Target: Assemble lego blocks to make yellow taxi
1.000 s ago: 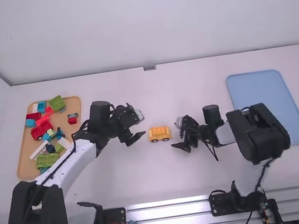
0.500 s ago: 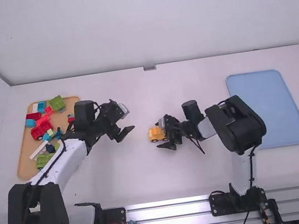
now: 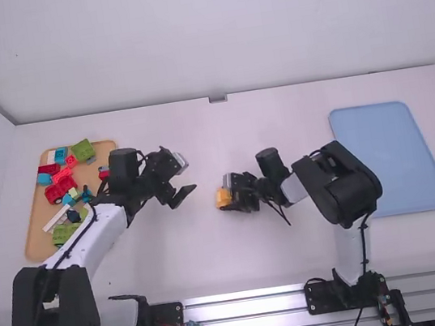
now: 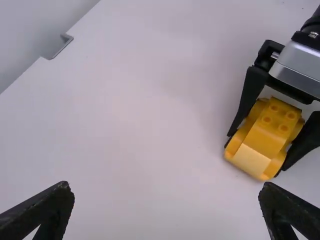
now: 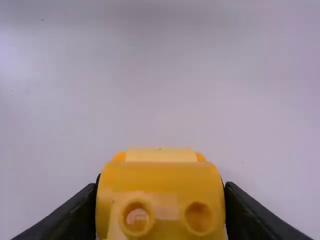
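My right gripper point(image 3: 243, 198): closed on one yellow toy car point(image 3: 223, 197), middle of the desk point(image 3: 215, 253). My left gripper point(image 3: 185, 194): spread wide, a stretch of desk separating it from the car. Blue tray point(image 3: 396, 153): near the right edge.

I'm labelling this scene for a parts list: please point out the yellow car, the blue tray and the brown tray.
Yellow car point(image 4: 266, 136): left wrist view, on its upper side.
Blue tray point(image 3: 390, 158): high view, on its bare floor.
Brown tray point(image 3: 106, 152): high view, on its bare floor.
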